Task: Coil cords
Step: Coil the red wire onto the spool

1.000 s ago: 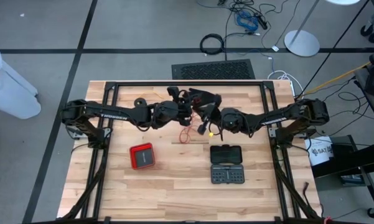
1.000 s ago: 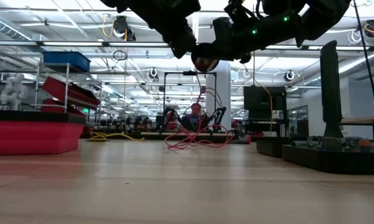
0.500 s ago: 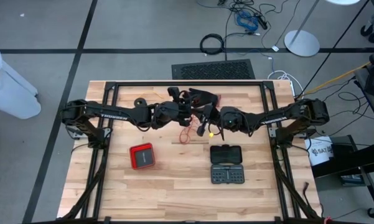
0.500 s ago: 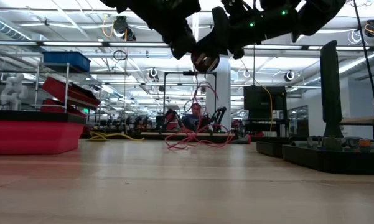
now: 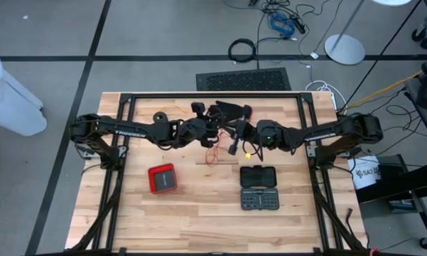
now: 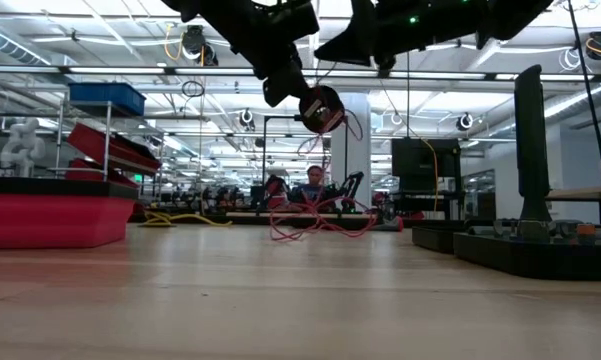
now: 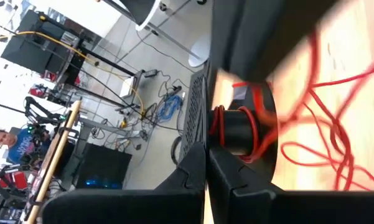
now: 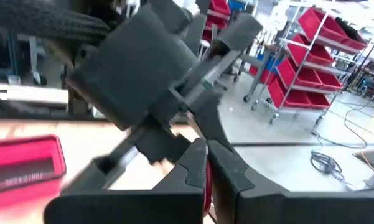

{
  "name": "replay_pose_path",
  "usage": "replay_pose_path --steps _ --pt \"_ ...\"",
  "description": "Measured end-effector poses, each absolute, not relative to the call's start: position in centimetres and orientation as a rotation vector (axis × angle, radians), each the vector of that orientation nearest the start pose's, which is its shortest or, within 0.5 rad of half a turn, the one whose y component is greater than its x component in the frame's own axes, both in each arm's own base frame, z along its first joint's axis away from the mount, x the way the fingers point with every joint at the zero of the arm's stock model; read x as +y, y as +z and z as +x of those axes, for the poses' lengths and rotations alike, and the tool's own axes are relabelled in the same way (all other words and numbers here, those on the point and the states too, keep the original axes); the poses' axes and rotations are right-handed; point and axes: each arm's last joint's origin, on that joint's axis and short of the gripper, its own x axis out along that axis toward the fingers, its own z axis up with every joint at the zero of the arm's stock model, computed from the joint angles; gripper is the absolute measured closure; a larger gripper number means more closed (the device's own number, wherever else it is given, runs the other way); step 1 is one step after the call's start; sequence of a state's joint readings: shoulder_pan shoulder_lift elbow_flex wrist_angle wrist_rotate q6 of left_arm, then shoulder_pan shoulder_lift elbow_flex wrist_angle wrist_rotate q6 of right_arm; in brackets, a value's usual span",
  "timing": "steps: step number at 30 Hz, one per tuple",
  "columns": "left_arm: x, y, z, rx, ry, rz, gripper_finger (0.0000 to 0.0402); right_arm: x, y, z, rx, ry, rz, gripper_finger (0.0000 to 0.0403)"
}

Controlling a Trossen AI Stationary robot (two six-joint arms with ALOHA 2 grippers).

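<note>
our right gripper (image 5: pixel 234 142) has pulled back from the middle of the table over the last second, and our left gripper (image 6: pixel 285 85) now carries the black spool (image 6: pixel 320 108) alone, slightly lower above the wood than before. in the left wrist view that gripper's fingers look pressed together beside the spool, which has red cord (image 7: pixel 311 134) wrapped around it. the right gripper's fingers look closed with a thin red line between them, but we cannot tell if that is the cord. we judge the winding is partway done: most of the cord lies loose on the table (image 5: pixel 170 220) under the arms.

counting: one spool, one red cord in view, two arms, one red box (image 5: pixel 162 178), one dark case of bits (image 5: pixel 259 188), and one black glove (image 5: pixel 227 109) at the far edge.
</note>
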State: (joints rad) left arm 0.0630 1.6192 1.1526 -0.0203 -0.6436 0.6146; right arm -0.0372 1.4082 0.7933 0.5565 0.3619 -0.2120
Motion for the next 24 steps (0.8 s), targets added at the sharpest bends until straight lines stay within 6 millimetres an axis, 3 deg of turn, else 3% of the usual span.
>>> replay_pose_path --steps 5,12,24 --pt "3.5 26.4 35.5 0.718 0.486 0.727 0.0401 -2.2 27.7 28.9 0.166 -0.390 -0.241 0.0403" --pt "1.9 27.0 35.4 0.668 0.434 0.721 0.0401 -2.8 27.6 26.8 0.346 -0.392 -0.272 0.0403" --pt "1.3 31.0 33.2 0.490 0.382 0.556 0.0401 -2.6 27.4 26.0 0.433 -0.354 -0.358 0.0403"
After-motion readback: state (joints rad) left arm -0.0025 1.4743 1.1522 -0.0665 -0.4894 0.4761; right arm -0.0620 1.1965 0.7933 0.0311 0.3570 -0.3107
